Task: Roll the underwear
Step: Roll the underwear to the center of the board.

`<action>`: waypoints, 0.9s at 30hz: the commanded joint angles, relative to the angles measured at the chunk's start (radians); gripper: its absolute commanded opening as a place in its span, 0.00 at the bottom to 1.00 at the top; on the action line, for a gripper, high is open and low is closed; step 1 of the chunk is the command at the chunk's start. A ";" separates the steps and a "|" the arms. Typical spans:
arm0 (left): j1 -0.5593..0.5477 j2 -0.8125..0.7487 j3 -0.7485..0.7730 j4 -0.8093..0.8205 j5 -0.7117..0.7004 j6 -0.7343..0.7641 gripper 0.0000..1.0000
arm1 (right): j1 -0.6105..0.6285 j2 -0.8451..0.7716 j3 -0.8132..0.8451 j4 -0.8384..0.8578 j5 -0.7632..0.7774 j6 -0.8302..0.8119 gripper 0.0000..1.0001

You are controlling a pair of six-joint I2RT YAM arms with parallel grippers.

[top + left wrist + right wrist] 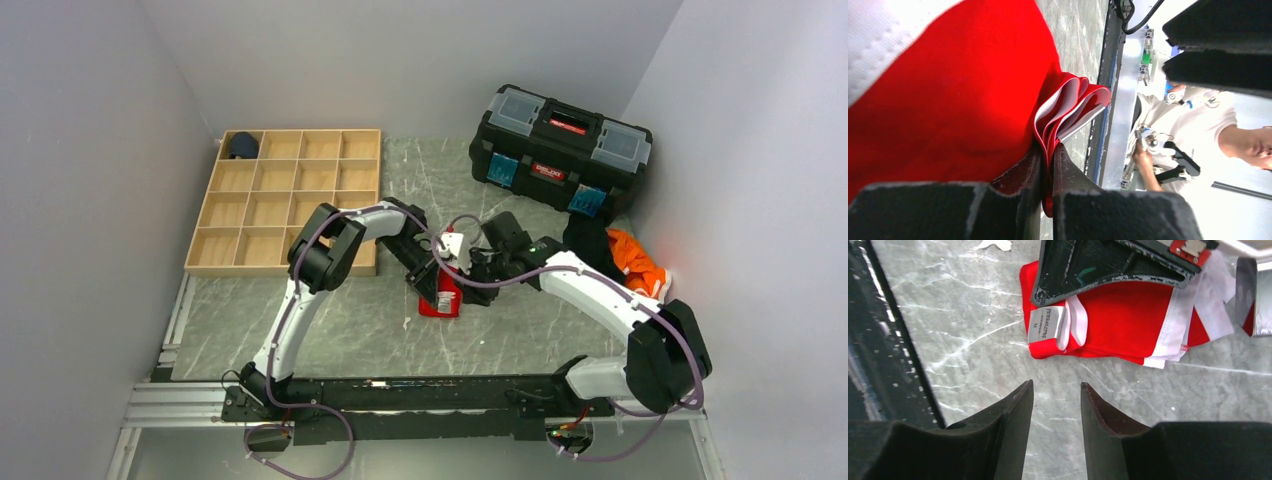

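Red underwear (pixel 1118 322) lies crosswise just ahead of the right gripper (pixel 1055 390).
Its jaws stand parted and empty over the table (pixel 948 340); the left gripper (pixel 1047 160), nearer, clenches the folded edge.

There was one red underwear (pixel 441 301), one wooden tray (pixel 268 212), one dark bundle (pixel 241 146), one toolbox (pixel 560 150), one orange cloth (pixel 641 263) and one black cloth (pixel 591 240).

A robotics lab cell: plain grey walls (pixel 90 200) enclose a marble-patterned surface (pixel 350 330). An aluminium rail (pixel 180 405) carries the left arm (pixel 300 310) and right arm (pixel 600 290). A black toolbox (pixel 560 150) stands behind, and a person (pixel 1193 115) in white is nearby.
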 commanded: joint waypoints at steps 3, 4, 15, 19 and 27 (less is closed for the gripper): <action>-0.007 0.084 0.068 -0.037 -0.034 0.010 0.00 | 0.143 0.009 -0.017 0.109 0.237 -0.038 0.46; -0.006 0.090 0.077 -0.046 -0.033 0.009 0.00 | 0.165 0.018 -0.018 0.120 0.261 -0.044 0.46; -0.004 0.110 0.103 -0.077 -0.022 -0.008 0.00 | 0.352 0.123 -0.021 0.182 0.469 -0.102 0.54; -0.004 0.115 0.110 -0.087 -0.021 -0.002 0.00 | 0.382 0.152 -0.026 0.187 0.491 -0.111 0.57; -0.004 0.120 0.110 -0.090 -0.017 0.000 0.00 | 0.404 0.200 -0.039 0.205 0.502 -0.120 0.58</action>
